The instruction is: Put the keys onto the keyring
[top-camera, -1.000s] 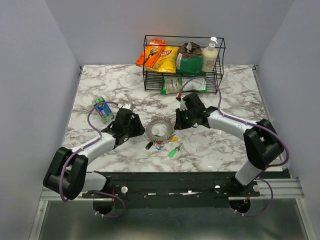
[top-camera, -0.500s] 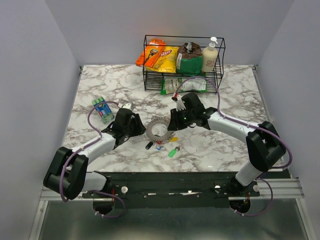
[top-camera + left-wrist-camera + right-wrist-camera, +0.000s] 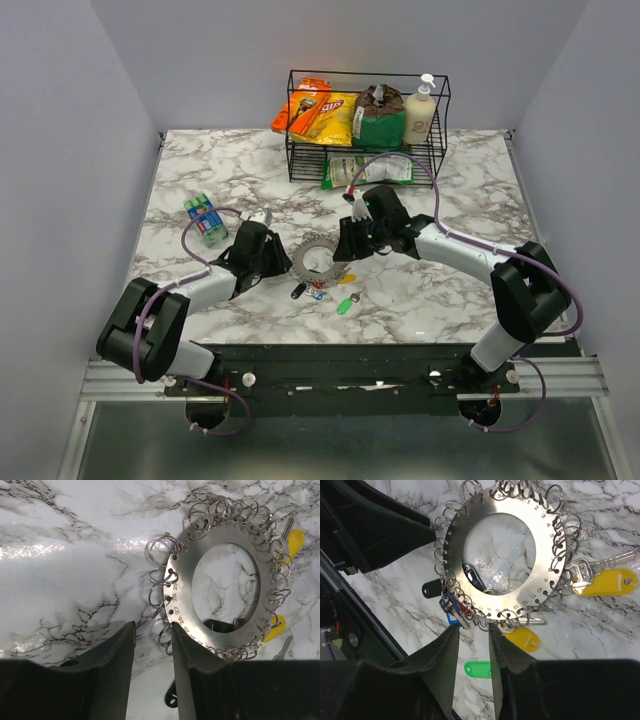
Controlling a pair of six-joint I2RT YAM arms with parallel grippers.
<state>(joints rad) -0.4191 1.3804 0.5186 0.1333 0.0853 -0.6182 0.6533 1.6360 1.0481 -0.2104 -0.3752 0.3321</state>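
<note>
Flat silvery metal keyring [image 3: 546, 560] lies rim-first at the parted, empty jaws of the right gripper [image 3: 474, 627]; the left gripper [image 3: 153, 626], jaws likewise apart, sits beside its opposite edge.

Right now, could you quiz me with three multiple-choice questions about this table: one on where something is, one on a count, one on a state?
1. Where is the wire basket?
A. at the far edge of the table
B. at the near edge
C. in the middle

2. How many yellow tags lie by the metal ring?
A. none
B. two
C. five

3. How is the pump bottle placed?
A. upright
B. on its side
C. upside down

Answers:
1 A, it stands at the very back.
2 B, in the right wrist view one yellow tag lies right of the ring and another below it.
3 A, its pump points up.
</note>
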